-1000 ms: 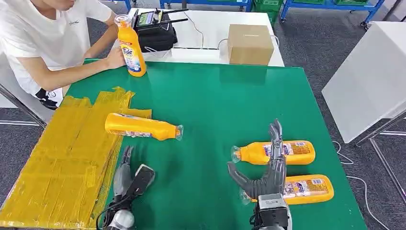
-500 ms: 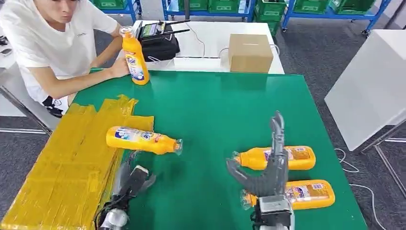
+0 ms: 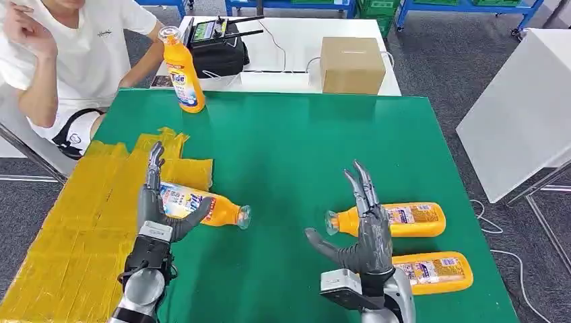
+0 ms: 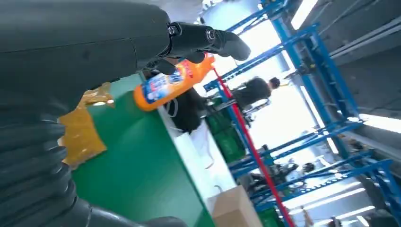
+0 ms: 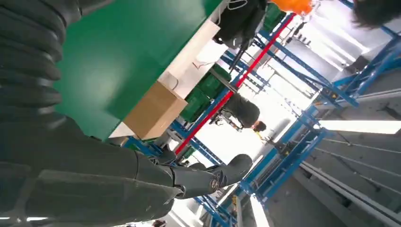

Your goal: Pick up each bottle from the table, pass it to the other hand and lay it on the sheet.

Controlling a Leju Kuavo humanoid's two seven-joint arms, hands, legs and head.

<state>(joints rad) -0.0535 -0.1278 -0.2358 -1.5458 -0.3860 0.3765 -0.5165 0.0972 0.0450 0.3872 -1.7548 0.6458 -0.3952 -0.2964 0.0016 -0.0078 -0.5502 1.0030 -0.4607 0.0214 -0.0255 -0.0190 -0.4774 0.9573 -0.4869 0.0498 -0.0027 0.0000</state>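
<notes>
Green desk (image 3: 303, 141): your right hand (image 3: 363, 232), fingers wide and empty, sat at the near-right bottle (image 3: 394, 220), cap end nearest, long axis along the near edge.

Sheet (image 3: 81, 222) covers table's (image 3: 303, 148) near-left part; one bottle (image 3: 202, 207) lies half on sheet's right edge w/ left hand (image 3: 158, 212) at it. Two bottles (image 3: 394, 220) (image 3: 431, 269) lie side by side nr right edge, right hand (image 3: 360, 235) just left of them. Upright bottle (image 3: 180, 70) at far-left corner; box (image 3: 355, 64) behind far edge.
</notes>
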